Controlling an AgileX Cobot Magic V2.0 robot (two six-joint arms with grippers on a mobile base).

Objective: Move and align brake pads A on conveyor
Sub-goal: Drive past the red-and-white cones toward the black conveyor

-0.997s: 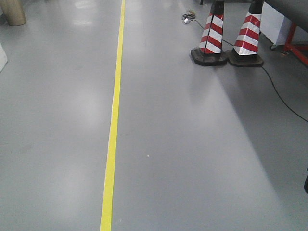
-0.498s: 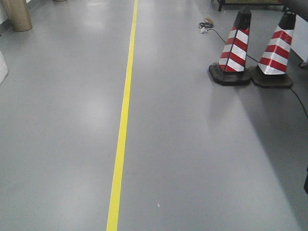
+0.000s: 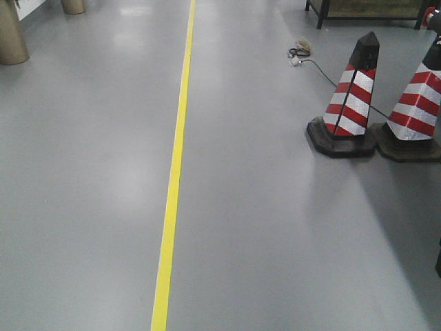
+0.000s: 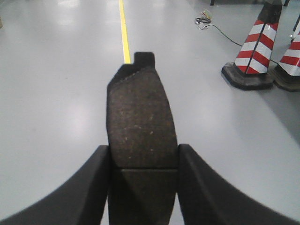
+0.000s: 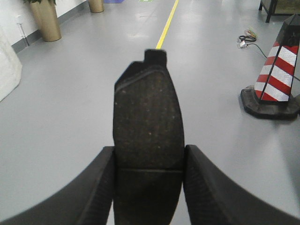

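Observation:
In the left wrist view a dark-grey curved brake pad [image 4: 140, 122] with a centre groove stands up between the black fingers [image 4: 93, 187] of my left gripper [image 4: 143, 161], which is shut on its lower half. The right wrist view shows the same for my right gripper [image 5: 148, 161]: it is shut on another brake pad [image 5: 147, 117], held above the grey floor. The conveyor is out of view. No gripper appears in the front view.
Grey shop floor with a yellow line [image 3: 172, 172] running away from me. Two red-and-white striped cones [image 3: 348, 103] [image 3: 417, 103] stand at the right on black bases, with a black cable [image 3: 310, 61] behind. A tan planter [image 5: 44, 18] and a dark table frame [image 3: 365, 10] lie further off.
The front view has shifted: the cones have slid right and down in the frame, and the yellow line slightly right. More of the far floor and a table frame now show.

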